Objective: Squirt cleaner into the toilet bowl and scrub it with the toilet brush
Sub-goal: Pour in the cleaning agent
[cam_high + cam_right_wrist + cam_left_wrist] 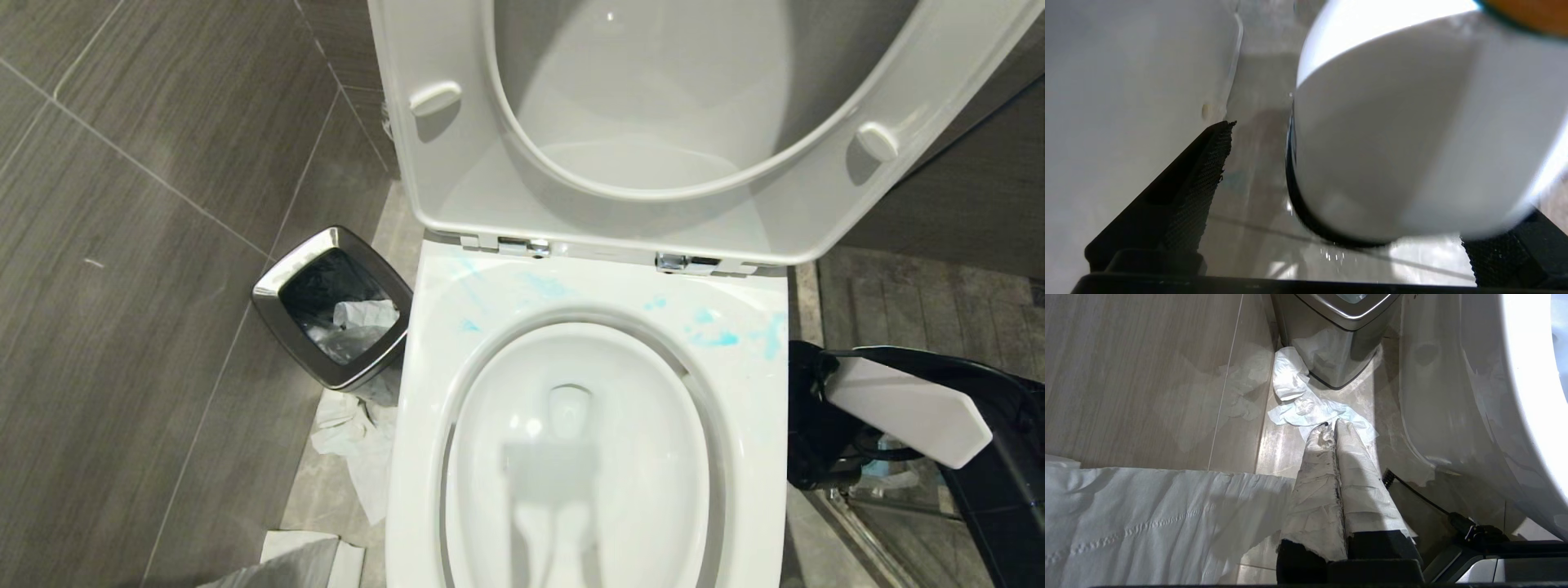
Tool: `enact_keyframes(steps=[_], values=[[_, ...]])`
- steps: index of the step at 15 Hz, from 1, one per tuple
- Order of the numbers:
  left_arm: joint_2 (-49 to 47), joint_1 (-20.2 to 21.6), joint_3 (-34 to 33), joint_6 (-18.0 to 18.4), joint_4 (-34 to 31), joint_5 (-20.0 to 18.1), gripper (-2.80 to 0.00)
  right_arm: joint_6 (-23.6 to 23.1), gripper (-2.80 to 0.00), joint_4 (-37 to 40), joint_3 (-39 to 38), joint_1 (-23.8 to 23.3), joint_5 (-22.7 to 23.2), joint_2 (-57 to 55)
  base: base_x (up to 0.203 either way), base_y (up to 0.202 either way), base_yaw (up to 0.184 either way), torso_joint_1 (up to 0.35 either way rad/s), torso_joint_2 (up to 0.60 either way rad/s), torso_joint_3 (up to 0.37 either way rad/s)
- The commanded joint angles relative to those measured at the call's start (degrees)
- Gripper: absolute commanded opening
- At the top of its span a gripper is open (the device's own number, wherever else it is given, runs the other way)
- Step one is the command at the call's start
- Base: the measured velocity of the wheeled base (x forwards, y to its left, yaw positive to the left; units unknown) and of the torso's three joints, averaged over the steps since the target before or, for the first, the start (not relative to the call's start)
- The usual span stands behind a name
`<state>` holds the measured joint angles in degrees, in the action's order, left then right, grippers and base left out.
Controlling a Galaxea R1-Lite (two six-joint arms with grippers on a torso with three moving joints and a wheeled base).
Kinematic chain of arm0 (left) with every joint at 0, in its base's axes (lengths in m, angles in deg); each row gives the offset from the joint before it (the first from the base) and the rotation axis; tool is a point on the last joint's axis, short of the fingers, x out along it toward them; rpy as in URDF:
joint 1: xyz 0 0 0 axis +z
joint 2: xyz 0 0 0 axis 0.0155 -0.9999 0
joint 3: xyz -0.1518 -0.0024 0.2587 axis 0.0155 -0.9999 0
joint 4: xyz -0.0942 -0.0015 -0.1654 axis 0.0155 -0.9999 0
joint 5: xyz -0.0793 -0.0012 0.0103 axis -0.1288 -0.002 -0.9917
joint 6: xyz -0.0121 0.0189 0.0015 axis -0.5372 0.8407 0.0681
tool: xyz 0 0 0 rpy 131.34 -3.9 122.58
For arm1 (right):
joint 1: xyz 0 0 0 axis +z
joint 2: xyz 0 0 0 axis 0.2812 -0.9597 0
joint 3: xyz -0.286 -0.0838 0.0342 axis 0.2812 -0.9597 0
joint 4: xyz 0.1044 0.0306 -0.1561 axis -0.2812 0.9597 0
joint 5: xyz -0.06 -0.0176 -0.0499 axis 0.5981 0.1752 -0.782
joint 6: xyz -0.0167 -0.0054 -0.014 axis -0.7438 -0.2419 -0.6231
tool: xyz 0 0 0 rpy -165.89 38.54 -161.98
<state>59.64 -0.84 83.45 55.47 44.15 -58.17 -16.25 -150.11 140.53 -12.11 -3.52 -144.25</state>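
head view: the toilet bowl (571,457) stands open, seat and lid raised, blue smears along its back rim. my right arm reaches down past the bowl's right flank; the gripper itself is hidden there. a steel-rimmed trash bin (333,306) stands off the bowl's left rear corner, crumpled paper (355,433) on the floor beside it. the toilet brush is not in view.

left wrist view: my left gripper (1333,428) hangs parked, paper-wrapped fingers pressed together, holding nothing, above the paper near the bin.

right wrist view: my right gripper (1347,183) stands wide open, the cleaner (1404,134) between the fingers, not yet clamped, orange cap at the far end. judgement: centre the body between the pads before closing, since it sits nearer one finger. the bowl's outer wall lies just beside the other finger and crowds it.
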Motion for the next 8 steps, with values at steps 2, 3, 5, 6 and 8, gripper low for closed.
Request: enact_keyframes(steps=[2, 3, 5, 6, 8], values=[[0.0, 0.0, -0.1, 0.0, 0.0, 0.0, -2.8, -0.3, 0.0, -0.5, 1.7, 0.0, 0.0, -1.3, 0.0, 0.0, 0.0, 0.0, 0.0, 0.0], [0.0, 0.0, -0.1, 0.0, 0.0, 0.0, -2.8, -0.3, 0.0, -0.5, 2.3, 0.0, 0.0, -1.4, 0.0, 0.0, 0.0, 0.0, 0.0, 0.0], [0.0, 0.0, -0.1, 0.0, 0.0, 0.0, -2.8, -0.4, -2.8, -0.5, 2.8, 0.0, 0.0, -1.7, 0.0, 0.0, 0.0, 0.0, 0.0, 0.0], [0.0, 0.0, -0.1, 0.0, 0.0, 0.0, -2.8, -0.8, -2.8, -0.5, 3.4, 0.0, 0.0, -1.8, 0.0, 0.0, 0.0, 0.0, 0.0, 0.0], [0.0, 0.0, -0.1, 0.0, 0.0, 0.0, -2.8, -1.2, -2.8, -0.5, 4.0, 0.0, 0.0, -1.7, 0.0, 0.0, 0.0, 0.0, 0.0, 0.0]])
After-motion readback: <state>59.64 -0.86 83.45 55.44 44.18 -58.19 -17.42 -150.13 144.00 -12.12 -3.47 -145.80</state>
